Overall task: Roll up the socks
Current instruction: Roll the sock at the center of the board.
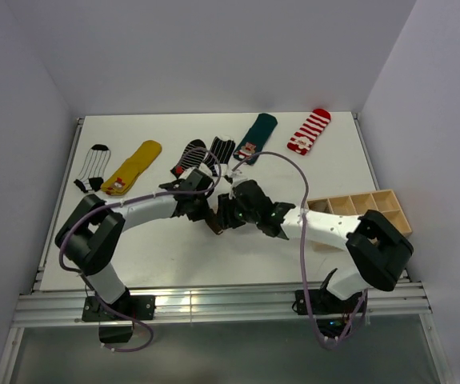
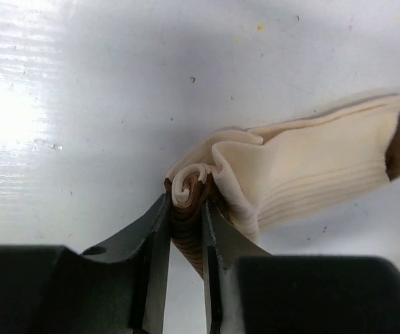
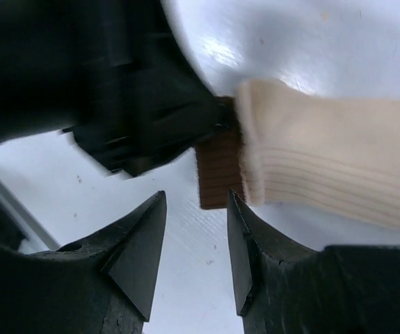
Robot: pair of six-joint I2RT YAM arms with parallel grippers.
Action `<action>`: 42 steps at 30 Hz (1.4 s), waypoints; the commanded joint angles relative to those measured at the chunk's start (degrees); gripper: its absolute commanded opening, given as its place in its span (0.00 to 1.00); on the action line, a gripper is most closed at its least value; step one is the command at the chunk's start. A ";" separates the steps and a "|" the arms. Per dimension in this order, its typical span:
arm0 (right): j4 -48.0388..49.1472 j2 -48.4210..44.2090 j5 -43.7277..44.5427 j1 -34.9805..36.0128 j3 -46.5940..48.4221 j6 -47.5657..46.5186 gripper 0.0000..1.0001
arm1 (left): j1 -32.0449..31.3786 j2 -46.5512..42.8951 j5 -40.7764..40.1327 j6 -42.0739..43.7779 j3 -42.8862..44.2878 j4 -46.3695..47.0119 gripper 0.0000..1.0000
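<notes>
A cream sock with a brown band (image 2: 311, 167) lies on the white table, its brown end coiled into a tight roll. My left gripper (image 2: 186, 202) is shut on that rolled end, with one finger pressed on each side of it. The right wrist view shows the same sock (image 3: 325, 167) with its brown cuff just ahead of my right gripper (image 3: 196, 198). That gripper is open and holds nothing. From above, both grippers meet mid-table, the left gripper (image 1: 206, 210) beside the right gripper (image 1: 228, 214). They hide most of the sock (image 1: 214, 226).
Several more socks lie in a row at the back: black-and-white striped (image 1: 92, 166), yellow (image 1: 134, 166), dark patterned (image 1: 190, 156), dark green (image 1: 255, 132), red-and-white striped (image 1: 310, 130). A wooden divided tray (image 1: 362, 210) sits at the right edge.
</notes>
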 commanded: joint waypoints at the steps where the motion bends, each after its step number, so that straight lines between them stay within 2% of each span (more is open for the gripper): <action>1: 2.37 -2.74 19.66 5.86 -2.60 -7.69 0.48 | -0.22 4.51 -2.80 6.51 7.27 -15.07 0.18; 5: 7.12 -1.08 30.90 14.03 -3.67 -10.69 0.49 | -0.22 9.43 -0.87 9.77 15.26 -23.33 0.18; 9: 7.48 2.61 39.77 19.75 -1.30 -12.27 0.50 | -0.40 12.86 -0.86 11.26 19.32 -27.21 0.19; 12: 6.78 5.86 43.05 22.04 1.33 -13.15 0.50 | -0.40 13.30 -1.22 11.18 20.64 -28.35 0.19; 22: 6.08 14.38 46.74 23.02 6.70 -14.21 0.50 | -0.58 13.92 0.45 10.74 20.12 -26.87 0.19; 27: 7.48 16.76 44.38 23.02 7.23 -14.12 0.48 | -0.66 13.92 1.50 10.47 19.15 -25.46 0.18; 31: 7.31 19.58 44.64 23.02 8.02 -14.12 0.42 | -0.66 13.66 2.21 10.30 18.28 -24.23 0.19; 33: 6.96 20.10 44.73 22.67 8.02 -13.77 0.28 | -0.66 13.31 2.04 10.12 18.10 -24.14 0.19; 34: 6.69 20.37 44.56 22.49 7.85 -13.51 0.17 | -0.66 13.13 1.95 10.12 17.92 -24.05 0.20; 37: 5.99 19.93 41.93 20.74 7.24 -12.54 0.00 | -0.14 11.47 1.51 9.51 15.99 -22.91 0.20; 42: 5.81 15.90 31.74 16.52 3.99 -11.40 0.00 | 3.11 4.79 2.65 6.79 7.74 -18.00 0.27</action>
